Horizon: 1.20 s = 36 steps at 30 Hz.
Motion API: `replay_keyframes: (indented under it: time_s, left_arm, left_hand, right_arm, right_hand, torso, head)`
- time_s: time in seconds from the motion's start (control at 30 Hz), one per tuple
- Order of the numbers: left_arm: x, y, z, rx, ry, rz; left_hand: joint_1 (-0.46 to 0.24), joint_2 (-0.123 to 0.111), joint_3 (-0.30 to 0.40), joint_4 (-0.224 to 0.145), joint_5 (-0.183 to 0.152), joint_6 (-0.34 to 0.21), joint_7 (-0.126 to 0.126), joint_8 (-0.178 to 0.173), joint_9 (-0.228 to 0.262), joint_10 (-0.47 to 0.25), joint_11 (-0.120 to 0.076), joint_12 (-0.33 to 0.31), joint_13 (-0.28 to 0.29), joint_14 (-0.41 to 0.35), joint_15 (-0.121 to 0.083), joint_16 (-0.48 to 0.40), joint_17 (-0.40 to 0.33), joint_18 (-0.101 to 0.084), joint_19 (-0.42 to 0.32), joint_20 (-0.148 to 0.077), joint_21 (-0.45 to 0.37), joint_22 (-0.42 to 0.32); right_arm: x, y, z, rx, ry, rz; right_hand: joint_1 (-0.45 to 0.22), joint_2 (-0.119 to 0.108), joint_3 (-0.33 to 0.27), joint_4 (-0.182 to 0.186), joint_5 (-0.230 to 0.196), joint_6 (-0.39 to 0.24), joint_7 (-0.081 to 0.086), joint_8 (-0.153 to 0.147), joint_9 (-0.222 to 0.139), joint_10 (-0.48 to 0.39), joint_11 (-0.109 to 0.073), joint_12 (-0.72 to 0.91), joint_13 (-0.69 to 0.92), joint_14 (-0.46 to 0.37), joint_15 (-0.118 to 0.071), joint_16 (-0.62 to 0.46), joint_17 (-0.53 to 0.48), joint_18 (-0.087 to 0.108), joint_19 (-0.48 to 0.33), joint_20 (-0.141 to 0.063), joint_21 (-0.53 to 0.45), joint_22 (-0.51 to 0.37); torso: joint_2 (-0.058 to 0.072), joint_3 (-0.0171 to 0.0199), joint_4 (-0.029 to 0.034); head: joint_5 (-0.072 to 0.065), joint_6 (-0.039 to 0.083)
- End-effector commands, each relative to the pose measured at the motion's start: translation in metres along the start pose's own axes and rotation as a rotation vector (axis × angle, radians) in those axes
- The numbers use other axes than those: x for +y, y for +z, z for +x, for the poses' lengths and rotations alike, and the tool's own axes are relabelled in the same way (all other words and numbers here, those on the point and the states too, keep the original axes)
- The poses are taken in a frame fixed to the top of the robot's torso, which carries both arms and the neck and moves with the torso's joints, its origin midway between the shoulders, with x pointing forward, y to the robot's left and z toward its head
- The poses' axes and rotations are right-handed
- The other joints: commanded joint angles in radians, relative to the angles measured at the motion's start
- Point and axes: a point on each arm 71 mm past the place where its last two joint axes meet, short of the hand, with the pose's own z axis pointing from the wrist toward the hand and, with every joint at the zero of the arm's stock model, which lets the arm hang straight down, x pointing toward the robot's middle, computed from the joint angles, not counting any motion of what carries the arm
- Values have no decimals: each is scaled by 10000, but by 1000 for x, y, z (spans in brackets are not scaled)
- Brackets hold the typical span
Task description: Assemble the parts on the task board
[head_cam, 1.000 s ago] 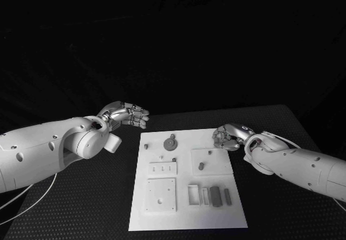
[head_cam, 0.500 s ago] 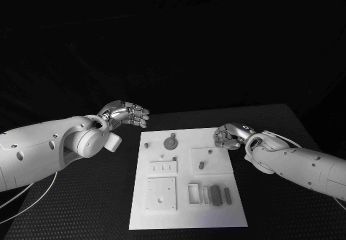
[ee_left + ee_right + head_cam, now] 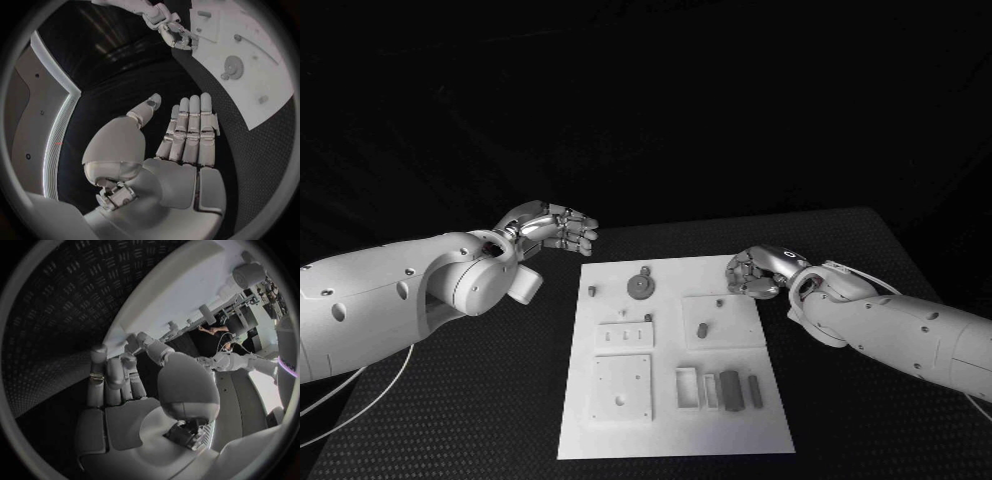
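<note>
The white task board [image 3: 675, 425] lies in the middle of the black table. On it are a grey gear [image 3: 642, 287], small pegs [image 3: 702, 327] and several grey bars [image 3: 730, 388] near its front edge. My left hand [image 3: 548, 228] hovers off the board's far left corner; in the left wrist view its fingers [image 3: 187, 135] are straight and the palm is empty. My right hand [image 3: 759, 273] sits at the board's far right edge, fingers half curled and holding nothing. In the right wrist view its fingertips [image 3: 134, 340] are right by the edge of the board [image 3: 181, 290].
Black textured table surface [image 3: 862, 250] surrounds the board on all sides. A white square plate [image 3: 623, 388] and a slotted plate [image 3: 626, 336] lie on the board's left half. The left wrist view also shows the right hand [image 3: 175, 32] beside the board [image 3: 262, 80].
</note>
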Motion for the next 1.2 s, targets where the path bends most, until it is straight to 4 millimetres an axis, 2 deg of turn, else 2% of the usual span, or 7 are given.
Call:
replay_keyframes:
  time_s: [0.03, 0.2, 0.37, 0.57, 0.73, 0.97, 1.2]
  left_arm:
    - [-1, 0, 2, 91, 154, -13]
    - [-1, 1, 3, 240, 449, -25]
    - [1, 1, 4, 350, 816, -300]
    - [3, 6, 10, 352, 1302, -864]
    - [4, 13, 21, 131, 1405, -1417]
    - [9, 27, 51, -91, 1387, -1801]
    - [18, 36, 75, 53, 1301, -2072]
  left_hand:
    - [22, 93, -26, 14, 42, 29, 2, -29, 29, 53, 52, -32, 22, 60, 28, -71, 22, 189, 0, -19, -51, 22]
    - [28, 321, -17, 39, 42, 381, -161, 134, 110, 327, -75, 70, 119, 242, -53, -18, 126, 206, 129, -67, -5, 77]
    - [-37, 476, -45, 58, 43, 734, -310, 242, 144, 646, -224, 183, 224, 339, -96, -12, 221, 189, 199, -122, 9, 124]
    - [-247, 441, -147, 145, 40, 821, -335, 209, 117, 717, -253, 169, 259, 402, -110, -16, 289, 186, 240, -150, 16, 160]
    - [-503, 292, -272, 258, 38, 801, -319, 131, 75, 719, -245, 125, 276, 411, -117, -47, 339, 186, 247, -162, 7, 187]
    - [-713, 104, -344, 353, 38, 539, -185, -113, -60, 725, -239, 74, 315, 406, -118, -103, 410, 197, 251, -166, -12, 225]
    - [-916, -41, -413, 469, 37, 555, -172, -151, -106, 720, -233, 46, 344, 408, -114, -134, 454, 196, 254, -162, -25, 247]
  right_arm:
    - [3, 0, 0, -98, -163, -212]
    - [6, -1, -1, -177, -253, -262]
    - [11, 2, -9, -380, -306, -307]
    - [30, 9, -29, -693, -407, -614]
    - [54, 14, -39, -677, -313, -822]
    - [93, 19, -36, -419, -391, -1218]
    - [126, 24, -28, -271, -381, -1537]
  right_hand:
    - [60, 292, 21, -155, -19, 477, 169, 156, 165, 21, -96, 6, -20, 1, -117, 43, 26, 362, -1, -107, 77, 199]
    - [120, 640, 63, -466, -13, 650, 100, 258, 286, 72, -162, -17, -39, 34, -186, 40, 58, 362, -5, -119, 86, 194]
    - [156, 697, 91, -546, -9, 700, 80, 282, 324, 87, -178, -25, -44, 36, -200, 38, 59, 362, -9, -125, 88, 194]
    - [164, 666, 91, -556, -11, 743, 65, 301, 346, 103, -191, -29, -47, 54, -209, 42, 78, 362, -5, -128, 95, 196]
    - [177, 650, 95, -561, -11, 763, 57, 308, 357, 114, -199, -31, -49, 60, -216, 44, 78, 362, -1, -132, 99, 196]
    - [173, 615, 89, -557, -14, 778, 51, 311, 368, 128, -206, -34, -53, 69, -223, 44, 77, 362, 5, -135, 104, 195]
    - [173, 599, 87, -557, -14, 783, 49, 311, 372, 134, -209, -37, -55, 57, -226, 38, 46, 362, 9, -137, 106, 195]
  torso:
    - [-3, 0, -3]
    - [-6, 0, -7]
    - [-4, -3, -12]
    - [-35, -11, -56]
    - [-128, -31, -139]
    - [-380, -133, -289]
    - [-603, -189, -358]
  head:
    - [-2, 7]
    - [-1, 17]
    - [9, 48]
    - [30, 164]
    - [89, 257]
    - [289, 362]
    - [517, 324]
